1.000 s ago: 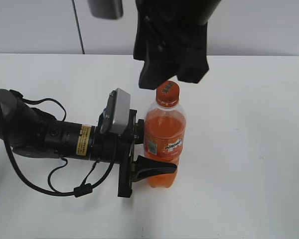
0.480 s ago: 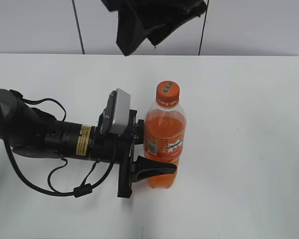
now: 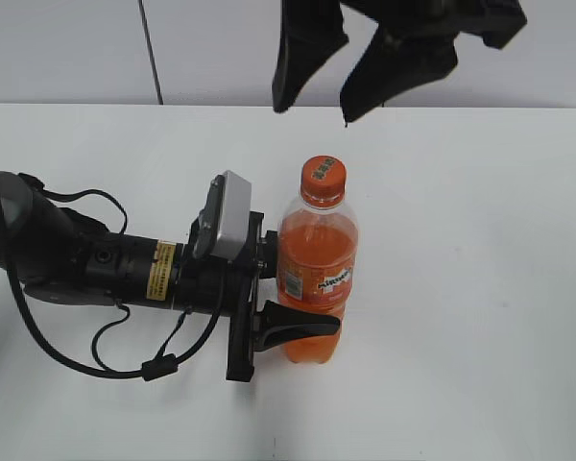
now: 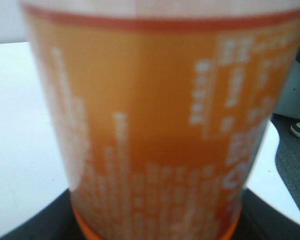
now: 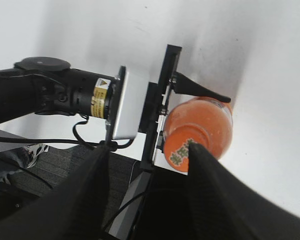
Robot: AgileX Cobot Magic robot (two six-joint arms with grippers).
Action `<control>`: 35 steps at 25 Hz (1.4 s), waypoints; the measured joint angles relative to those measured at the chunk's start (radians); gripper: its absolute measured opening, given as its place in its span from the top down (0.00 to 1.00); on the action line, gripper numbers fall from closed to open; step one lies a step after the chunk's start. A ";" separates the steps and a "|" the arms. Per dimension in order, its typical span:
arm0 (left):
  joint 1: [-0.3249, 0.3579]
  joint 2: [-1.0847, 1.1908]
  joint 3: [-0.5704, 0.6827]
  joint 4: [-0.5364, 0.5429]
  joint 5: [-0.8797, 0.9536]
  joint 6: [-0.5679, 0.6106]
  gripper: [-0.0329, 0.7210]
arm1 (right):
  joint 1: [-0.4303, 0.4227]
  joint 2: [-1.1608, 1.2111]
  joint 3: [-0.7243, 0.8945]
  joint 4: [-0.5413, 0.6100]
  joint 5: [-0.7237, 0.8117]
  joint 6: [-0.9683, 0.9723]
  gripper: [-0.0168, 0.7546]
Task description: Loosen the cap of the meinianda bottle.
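Exterior view: the meinianda bottle (image 3: 316, 274) stands upright on the white tabletop (image 3: 480, 288), a little right of centre, with its orange cap (image 3: 323, 180) on. The left gripper (image 3: 286, 288) comes in from 9 o'clock and is clamped around the bottle's lower body, one dark finger (image 3: 298, 325) curving across the front. The right gripper (image 3: 360, 72) hangs at 12 o'clock, well above the cap, jaws spread and empty. I judge the main risk to be alignment: if it descends off-centre, one finger could strike the cap's edge and tip or shove the bottle. A weak hold lower down would let the whole bottle spin with the cap instead of loosening it. The left gripper's far finger is hidden behind the bottle, and the right arm is cut off by the top edge

Left wrist view: the bottle's orange label (image 4: 155, 135) fills the frame, blurred beyond reading. Only dark slivers show at 7 and 5 o'clock, so the grip cannot be judged from here

Right wrist view: looking down, the cap (image 5: 182, 150) sits between the two dark fingers (image 5: 215, 195) of the open right gripper. The left gripper (image 5: 182, 107) lies at 10 o'clock of it. One finger overlaps the cap's edge, and the bottle's base is hidden
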 joint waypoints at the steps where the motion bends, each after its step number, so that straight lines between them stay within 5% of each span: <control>1: 0.000 0.000 0.000 0.000 0.000 0.000 0.43 | 0.000 -0.002 0.020 -0.003 0.000 0.014 0.49; 14: 0.000 0.000 0.000 0.000 -0.001 0.000 0.43 | 0.000 0.026 0.072 -0.072 0.000 0.187 0.48; 35: 0.000 0.000 0.000 -0.001 0.000 0.000 0.43 | 0.000 0.084 0.073 -0.055 0.000 0.189 0.48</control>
